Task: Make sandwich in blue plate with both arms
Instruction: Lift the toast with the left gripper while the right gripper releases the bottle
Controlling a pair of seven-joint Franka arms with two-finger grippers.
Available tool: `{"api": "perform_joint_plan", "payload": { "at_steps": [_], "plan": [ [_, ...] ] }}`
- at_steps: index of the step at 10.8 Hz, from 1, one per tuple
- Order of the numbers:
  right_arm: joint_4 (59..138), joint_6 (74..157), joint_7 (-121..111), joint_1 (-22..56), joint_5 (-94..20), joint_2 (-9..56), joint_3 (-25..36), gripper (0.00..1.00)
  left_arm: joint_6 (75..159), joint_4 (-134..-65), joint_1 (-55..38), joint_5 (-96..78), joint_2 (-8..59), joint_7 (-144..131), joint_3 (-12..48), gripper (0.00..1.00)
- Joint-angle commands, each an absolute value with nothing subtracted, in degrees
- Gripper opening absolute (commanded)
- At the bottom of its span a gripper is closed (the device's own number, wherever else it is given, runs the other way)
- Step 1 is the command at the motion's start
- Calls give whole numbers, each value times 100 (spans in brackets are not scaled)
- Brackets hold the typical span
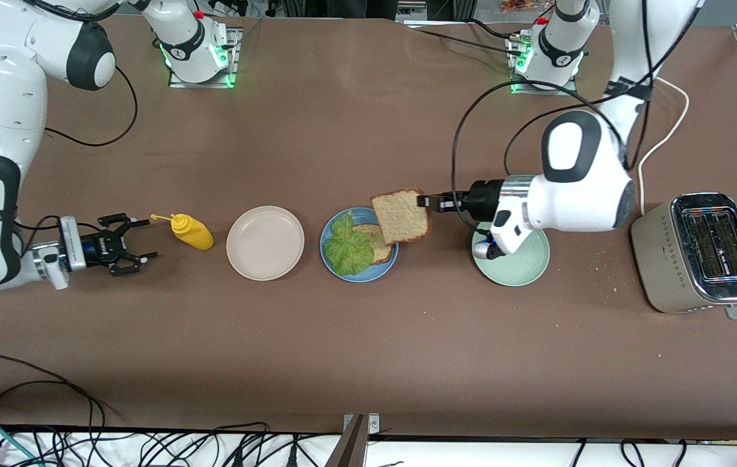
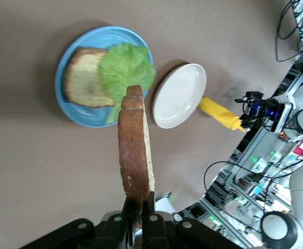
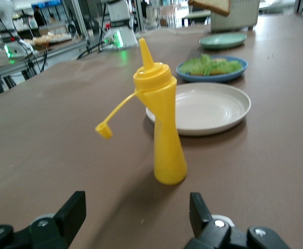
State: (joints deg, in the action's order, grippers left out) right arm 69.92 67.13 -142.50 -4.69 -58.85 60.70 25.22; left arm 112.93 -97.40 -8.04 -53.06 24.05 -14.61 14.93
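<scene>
Two slices, front view: one under lettuce (image 1: 349, 246) on blue plate (image 1: 331, 261), centre frame; second bread slice (image 1: 401, 215) pinched at its crust by left gripper (image 1: 424, 202) above the plate. I judge it light, soft, crumbly.

Left wrist view: slice edge-on, fingertips half hidden.

Right wrist view: right gripper (image 3: 136, 215) spread wide, empty, facing mustard bottle (image 3: 161, 124); right arm moves.

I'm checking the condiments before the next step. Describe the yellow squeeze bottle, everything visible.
The yellow squeeze bottle is glossy yellow plastic with a flared base, narrow waist and pointed nozzle. Its small cap hangs off on a thin tether, so the tip is uncovered. It stands upright on the brown table, beside the beige plate toward the right arm's end. The open right gripper is near it without touching.
</scene>
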Motion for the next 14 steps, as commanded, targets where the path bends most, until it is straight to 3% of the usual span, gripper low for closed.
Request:
{"api": "perform_joint_plan", "payload": {
  "at_steps": [1, 3, 9, 10, 11, 12, 14],
  "plan": [
    [6724, 6680, -13625, -212, -5241, 5539, 3005, 90, 12484, -9580, -1439, -5958, 2855, -1450, 1424, 0],
    [6689, 6802, -12959, 16, -4653, 5013, 3137, 90, 13181, -9213, -1905, -6003, 3302, -1450, 1424, 0],
    [6196, 6882, -11032, 825, -2718, 3790, 3234, 91, 13685, -9000, -2408, -5985, 3893, -958, 1248, 0],
    [6161, 6891, -10856, 948, -2472, 3640, 3234, 92, 13685, -9000, -2408, -5968, 3946, -949, 1213, 8],
    [6048, 6838, -10715, 1062, -2235, 3534, 3226, 92, 13685, -9000, -2400, -5959, 4025, -949, 1204, 34],
    [6021, 6864, -10653, 1220, -1954, 3420, 3234, 92, 13693, -9009, -2399, -5924, 4069, -932, 1187, 99],
    [5977, 6899, -10600, 1309, -1584, 3393, 3234, 94, 13693, -9026, -2399, -5915, 4087, -914, 1099, 100]
  ]
}}
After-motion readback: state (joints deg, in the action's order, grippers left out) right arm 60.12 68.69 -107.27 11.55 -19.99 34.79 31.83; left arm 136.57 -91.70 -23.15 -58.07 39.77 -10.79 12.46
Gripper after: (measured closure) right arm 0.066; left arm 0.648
